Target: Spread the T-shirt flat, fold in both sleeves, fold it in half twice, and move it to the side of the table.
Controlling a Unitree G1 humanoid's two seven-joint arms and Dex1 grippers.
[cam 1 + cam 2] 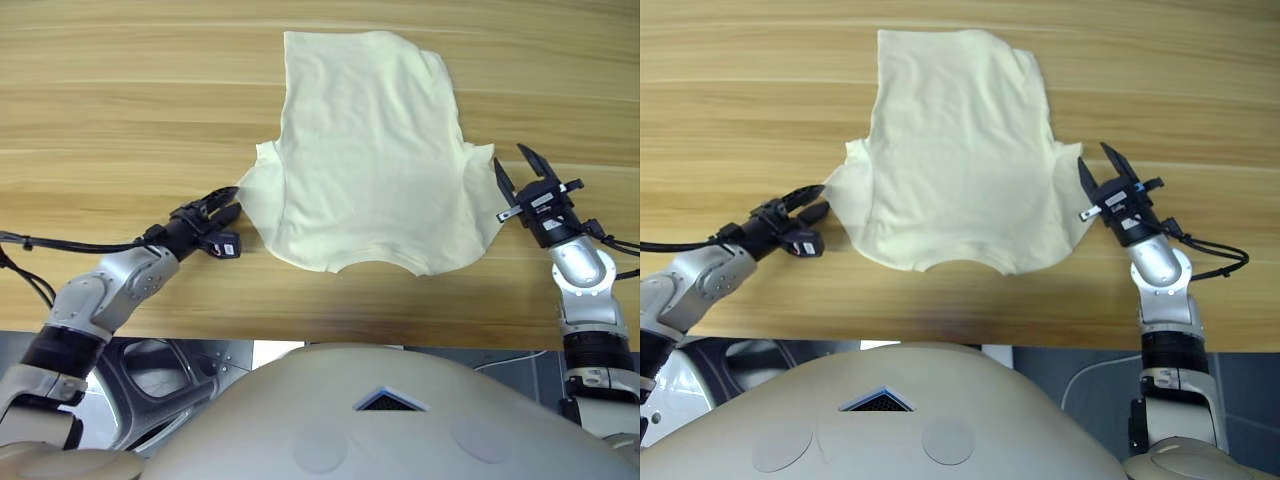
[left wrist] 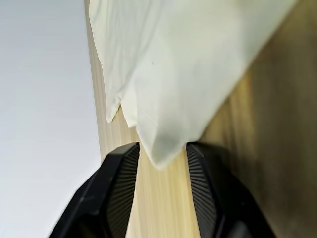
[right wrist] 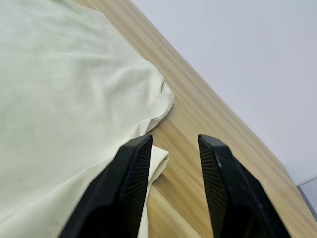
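A pale yellow T-shirt (image 1: 370, 150) lies on the wooden table (image 1: 100, 100), collar toward me and hem at the far side. Its body looks mostly spread, and both short sleeves are spread out to the sides. My left gripper (image 1: 226, 202) is low at the tip of the left sleeve (image 1: 255, 180). In the left wrist view this gripper (image 2: 161, 166) is open, and the sleeve tip (image 2: 163, 144) lies between its fingers. My right gripper (image 1: 512, 165) stands open just outside the right sleeve (image 1: 483, 172). The sleeve's edge (image 3: 157, 161) touches neither finger (image 3: 131, 178).
The table's front edge (image 1: 300, 335) runs just below the shirt's collar. Bare wood stretches to the left (image 1: 90, 160) and right (image 1: 580, 90) of the shirt. A black cable (image 1: 70, 245) trails behind the left arm.
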